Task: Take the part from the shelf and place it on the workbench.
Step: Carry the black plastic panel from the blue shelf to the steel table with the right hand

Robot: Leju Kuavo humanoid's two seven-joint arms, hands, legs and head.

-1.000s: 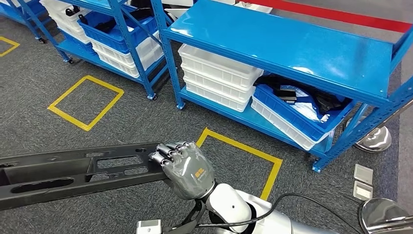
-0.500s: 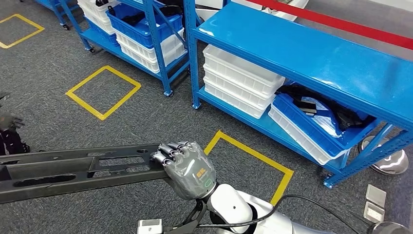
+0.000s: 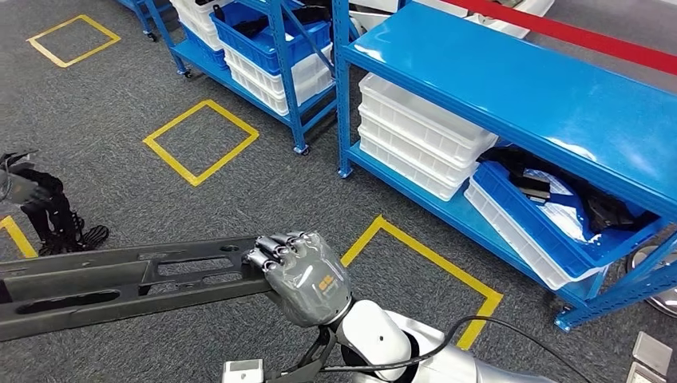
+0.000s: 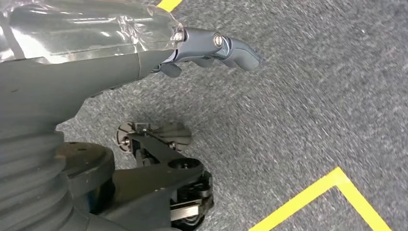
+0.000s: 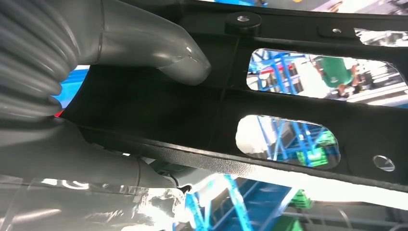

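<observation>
A long black part (image 3: 120, 279) with slotted cut-outs stretches from the picture's left edge to my right hand (image 3: 307, 275), which grips its near end from above. The right wrist view, from below, has the thumb (image 5: 159, 48) pressed on the black part (image 5: 288, 101). My left hand (image 3: 44, 203) hangs out of the head view, apart from the part and above the carpet. Seen from the left wrist, its fingers (image 4: 226, 45) are stretched out with nothing in them.
A blue shelf (image 3: 511, 88) stands ahead on the right, holding stacked white bins (image 3: 415, 136) and a tilted blue bin (image 3: 551, 215) of dark parts. A second blue rack (image 3: 263, 40) stands further back. Yellow floor squares (image 3: 199, 140) mark the grey carpet.
The whole view has swung, so the shelves and floor squares have slid right in the picture. Something dark has come into view at the left. The right hand's grip is unchanged.
</observation>
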